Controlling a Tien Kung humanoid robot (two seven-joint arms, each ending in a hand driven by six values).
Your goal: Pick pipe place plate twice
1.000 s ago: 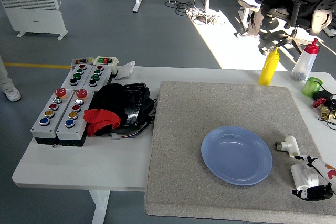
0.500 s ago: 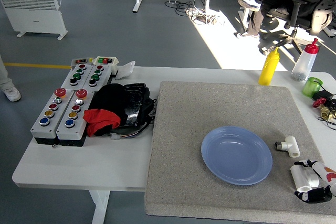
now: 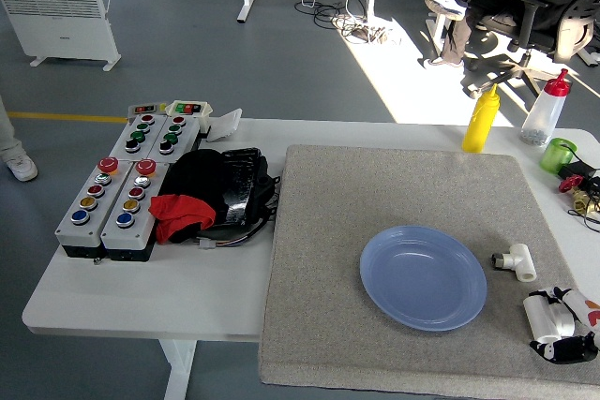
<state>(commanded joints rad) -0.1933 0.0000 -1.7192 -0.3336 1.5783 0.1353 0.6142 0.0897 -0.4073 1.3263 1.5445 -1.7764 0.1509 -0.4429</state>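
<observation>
A blue plate point(image 3: 424, 276) lies on the grey mat point(image 3: 337, 231), holding nothing. A small white T-shaped pipe fitting point(image 3: 515, 260) lies on the mat just right of the plate. Near the mat's front right corner my right hand point(image 3: 561, 334) shows its white and black fingers curled around a white pipe piece point(image 3: 540, 318). Only the fingertips of that hand are in view at the picture's right edge. My left arm is out of the picture.
Grey button boxes point(image 3: 117, 197) and a black and red bundle point(image 3: 211, 192) sit on the table's left. A yellow squeeze bottle point(image 3: 480, 119), a clear bottle with red cap point(image 3: 545, 108) and a green cup point(image 3: 557, 154) stand at the back right. A person sits far behind.
My right hand has drawn back slightly to the right and down with the white pipe piece. The plate has not moved.
</observation>
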